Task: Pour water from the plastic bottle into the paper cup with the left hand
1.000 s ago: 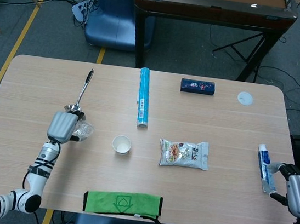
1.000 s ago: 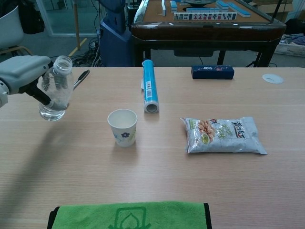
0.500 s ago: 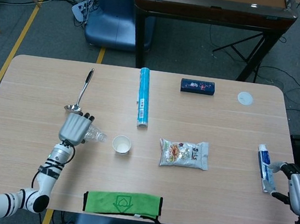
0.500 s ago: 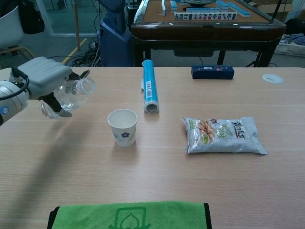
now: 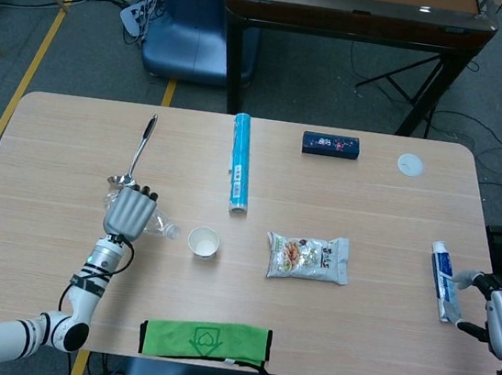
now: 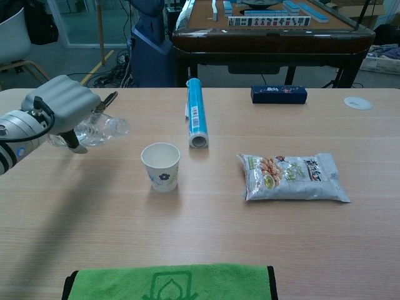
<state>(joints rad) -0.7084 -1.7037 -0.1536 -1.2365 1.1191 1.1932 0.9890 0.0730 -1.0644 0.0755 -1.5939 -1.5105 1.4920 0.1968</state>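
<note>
- The left robot hand (image 6: 62, 103), grey-backed, is held above the left part of the light wooden worktop (image 6: 206, 231); its fingers are wrapped around a clear plastic bottle (image 6: 100, 130), which is carried clear of the surface.
- The bottle is tipped close to horizontal, its uncapped mouth pointing toward the cup; the mouth is seen short of the cup rim, to the cup's left.
- A long-handled metal spoon (image 5: 139, 150) lies behind the left robot hand, its handle running toward the far edge.
- A white paper cup with a small blue flower print (image 6: 160, 167) stands upright on the worktop, just right of the bottle mouth and apart from it.
- A folded green cloth with black edging (image 5: 205, 340) lies at the near edge, in front of the cup.
- A blue cylindrical roll (image 6: 195, 120) lies lengthwise behind the cup.
- A silvery printed snack packet (image 6: 292, 177) lies flat to the right of the cup.
- A dark blue rectangular box (image 6: 279, 94) rests near the far edge.
- A small white round lid (image 5: 410, 164) lies at the far right corner.
- A white-and-blue tube (image 5: 441, 278) lies near the right edge.
- The right robot hand (image 5: 499, 317) is seen at the lower right, fingers apart, holding nothing, fingertips well above the tube.
</note>
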